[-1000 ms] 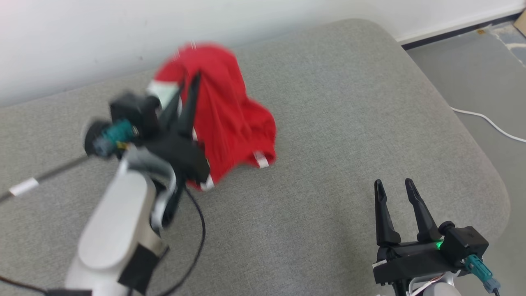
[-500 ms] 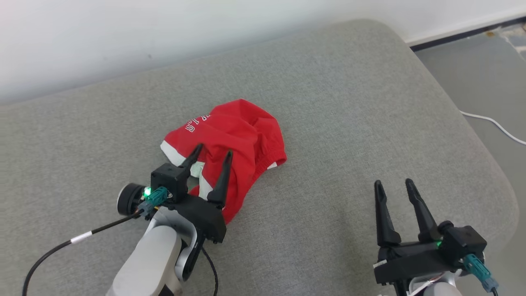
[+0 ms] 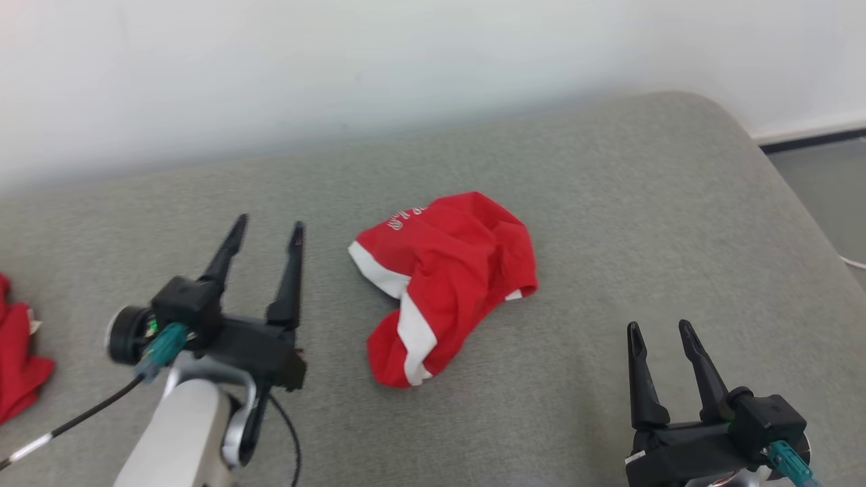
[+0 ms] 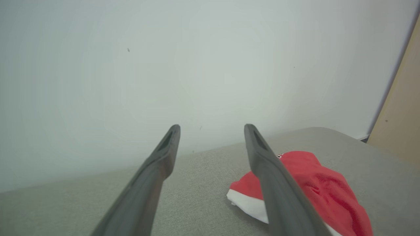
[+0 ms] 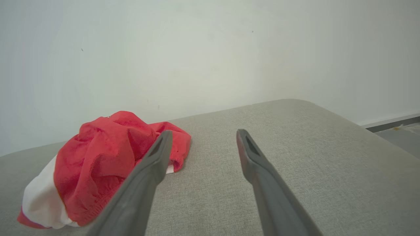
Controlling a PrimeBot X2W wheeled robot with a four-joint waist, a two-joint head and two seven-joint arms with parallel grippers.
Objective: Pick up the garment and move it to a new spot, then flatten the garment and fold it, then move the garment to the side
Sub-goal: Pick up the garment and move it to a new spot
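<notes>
Grey woven-fabric cushion (image 3: 609,203) carries the crumpled red garment with white trim (image 3: 467,264) lying free at its middle, the left claw (image 3: 269,224) at nine o'clock and the right claw (image 3: 659,327) at five o'clock both spread empty, the left drawing back after letting it go.

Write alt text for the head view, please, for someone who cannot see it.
A crumpled red garment with white trim lies untouched on a grey upholstered surface. The open left gripper is to its left and the open right gripper at the lower right; another red cloth shows at the left edge.
</notes>
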